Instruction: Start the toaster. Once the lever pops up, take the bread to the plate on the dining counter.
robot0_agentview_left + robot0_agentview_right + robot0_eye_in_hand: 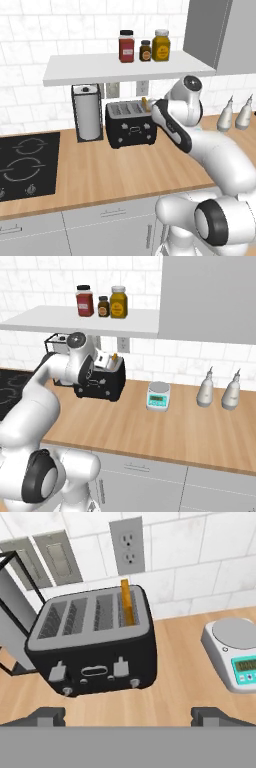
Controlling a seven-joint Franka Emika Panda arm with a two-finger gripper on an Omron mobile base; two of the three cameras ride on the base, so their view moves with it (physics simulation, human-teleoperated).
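Note:
The black toaster (pixel 95 647) stands on the wood worktop against the tiled wall, also seen as the toaster (pixel 130 122) and the toaster (pixel 102 383). One bread (pixel 128 602) slice stands upright in its rightmost slot, its crust poking above the top; the same bread (pixel 146 103) shows beside my wrist. Two white levers sit on the toaster's front. My gripper (pixel 129 716) is open, held in front of and above the toaster, touching nothing. The plate and the dining counter are out of view.
A steel-framed paper-towel holder (pixel 87 112) stands just left of the toaster. A kitchen scale (pixel 158 395) sits to its right, then two spray bottles (pixel 205 388). A shelf (pixel 100 70) with jars hangs low above the toaster. A black hob (pixel 25 162) lies far left.

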